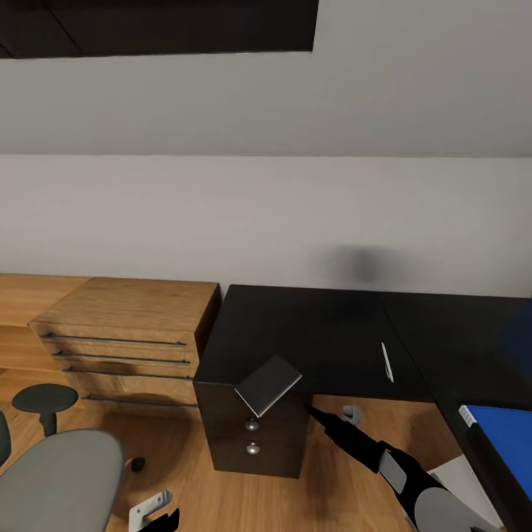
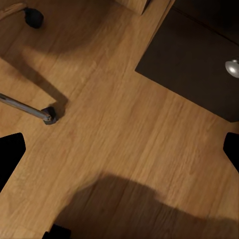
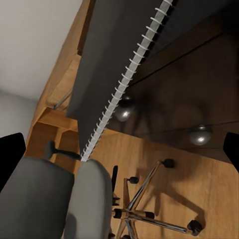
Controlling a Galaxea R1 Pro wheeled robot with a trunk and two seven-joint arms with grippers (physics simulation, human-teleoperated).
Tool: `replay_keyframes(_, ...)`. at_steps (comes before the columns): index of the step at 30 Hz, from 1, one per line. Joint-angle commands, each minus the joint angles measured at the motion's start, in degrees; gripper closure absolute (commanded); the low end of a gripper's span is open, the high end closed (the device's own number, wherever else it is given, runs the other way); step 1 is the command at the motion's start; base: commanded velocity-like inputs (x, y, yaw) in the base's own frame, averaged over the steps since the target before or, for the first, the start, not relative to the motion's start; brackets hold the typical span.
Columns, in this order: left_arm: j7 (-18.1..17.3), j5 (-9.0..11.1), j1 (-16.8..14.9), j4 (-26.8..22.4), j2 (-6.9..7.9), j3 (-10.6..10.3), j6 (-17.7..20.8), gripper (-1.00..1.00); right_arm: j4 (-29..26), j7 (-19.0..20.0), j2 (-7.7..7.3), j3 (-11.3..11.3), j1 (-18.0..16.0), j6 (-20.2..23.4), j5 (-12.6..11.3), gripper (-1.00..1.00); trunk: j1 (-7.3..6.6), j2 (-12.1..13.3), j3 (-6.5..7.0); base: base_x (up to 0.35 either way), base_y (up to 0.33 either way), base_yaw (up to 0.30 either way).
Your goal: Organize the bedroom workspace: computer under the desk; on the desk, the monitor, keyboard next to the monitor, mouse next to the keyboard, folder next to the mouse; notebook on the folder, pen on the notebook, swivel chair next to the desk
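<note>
From my head, my right claw (image 1: 309, 408) is open beside the notebook (image 1: 268, 385) tilted at the table (image 1: 310, 332) corner, pen (image 1: 386, 362) beyond. My right wrist adds its spiral binding and the swivel chair (image 3: 59, 199) below. My left claw's fingers (image 2: 10, 154) are spread over bare floor (image 2: 124, 149).

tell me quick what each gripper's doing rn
left gripper: open, holding nothing
right gripper: open beside the notebook, tilted at the desk edge

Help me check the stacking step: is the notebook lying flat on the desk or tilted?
Tilted. The notebook sits at the desk's front edge, one corner raised, hanging over the drawer knobs; the right wrist view shows its spiral spine slanting.
</note>
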Motion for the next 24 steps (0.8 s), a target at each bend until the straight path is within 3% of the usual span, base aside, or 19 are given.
replay_keyframes(1,0.2,0.5,0.0,-0.1,0.01,0.0,0.3,-1.00,0.0,0.1,-0.01,0.0,0.0,0.6,-0.5,-1.00,0.23,-0.5,-0.25,0.000,0.000,0.000)
replay_keyframes(24,0.1,0.5,0.0,-0.1,0.10,-0.1,0.3,-1.00,0.0,0.4,0.43,0.3,0.0,0.4,-0.2,-1.00,5.28,-9.7,-4.37,0.000,0.000,0.000)
